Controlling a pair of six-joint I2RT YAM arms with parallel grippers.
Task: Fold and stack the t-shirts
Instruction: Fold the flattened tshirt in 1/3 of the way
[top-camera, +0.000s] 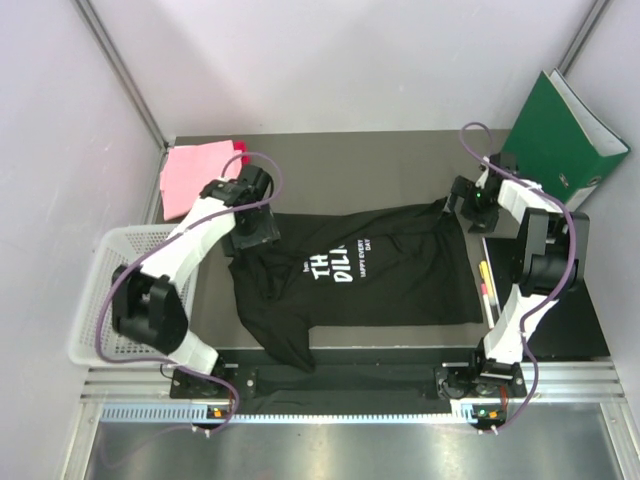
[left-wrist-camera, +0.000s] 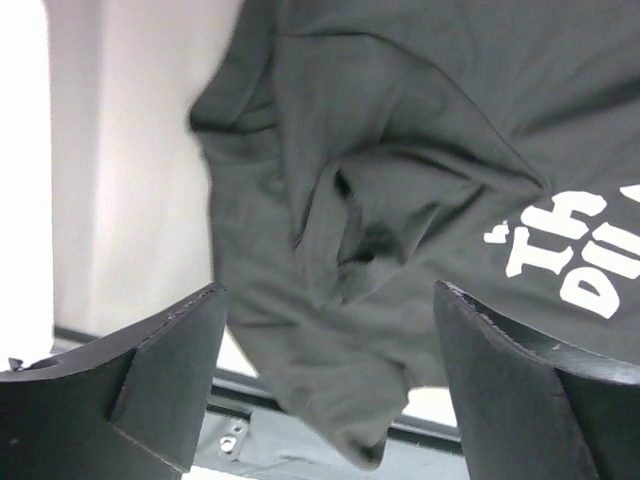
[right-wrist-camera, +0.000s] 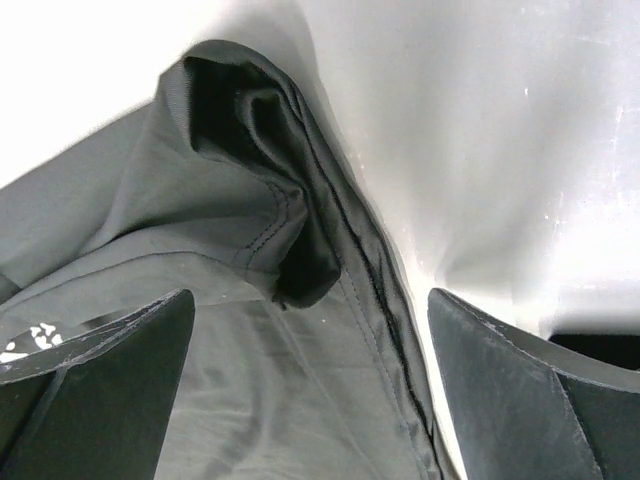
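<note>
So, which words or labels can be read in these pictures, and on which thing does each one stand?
"TH" over "DIL": large white letters on the black t-shirt, cut off by folds.
Beside them, a small white line: too small to read.
On the green binder: no readable label.

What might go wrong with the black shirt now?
The black shirt is bunched under the open left fingers, so folding now may trap wrinkles. Its near-left corner trails toward the table's front rail and might snag there. The open right fingers hover over a doubled-up hem and may pinch both layers.
</note>
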